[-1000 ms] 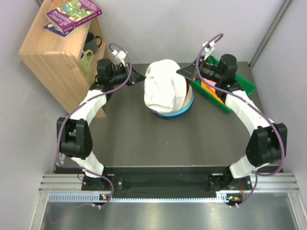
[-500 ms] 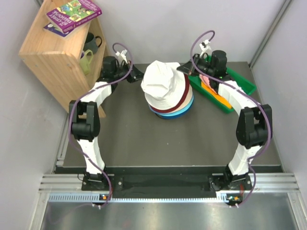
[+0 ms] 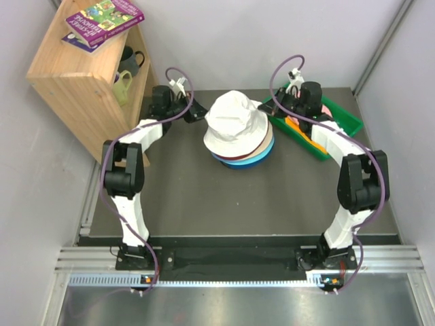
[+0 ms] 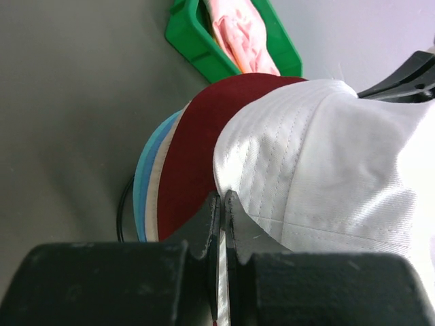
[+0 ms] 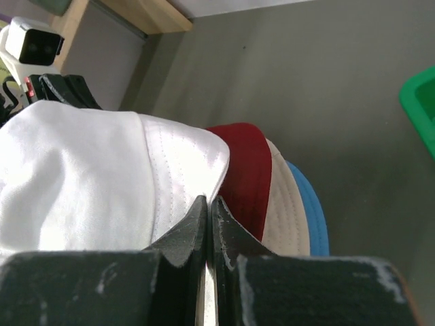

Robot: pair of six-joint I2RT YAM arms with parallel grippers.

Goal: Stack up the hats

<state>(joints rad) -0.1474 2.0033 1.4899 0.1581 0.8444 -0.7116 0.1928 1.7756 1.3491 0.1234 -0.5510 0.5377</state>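
Note:
A white hat (image 3: 236,123) lies on top of a stack of hats at the table's back middle. Under it show dark red (image 4: 194,159), beige (image 5: 285,207) and blue (image 5: 314,214) brims. My left gripper (image 3: 201,113) is shut on the white hat's left brim (image 4: 222,272). My right gripper (image 3: 270,109) is shut on its right brim (image 5: 207,285). The white hat (image 4: 326,163) is held stretched between them over the stack. An orange-yellow cloth (image 3: 302,129) lies in the green tray.
A green plastic tray (image 3: 343,119) stands at the back right with pink cloth (image 4: 241,37) in it. A wooden shelf (image 3: 78,81) with books and mugs stands at the back left. A black wire ring (image 4: 121,210) shows under the stack.
Both grippers have moved toward the back and lowered the white hat onto the stack. It has spread from crumpled to a flatter, rounder shape.

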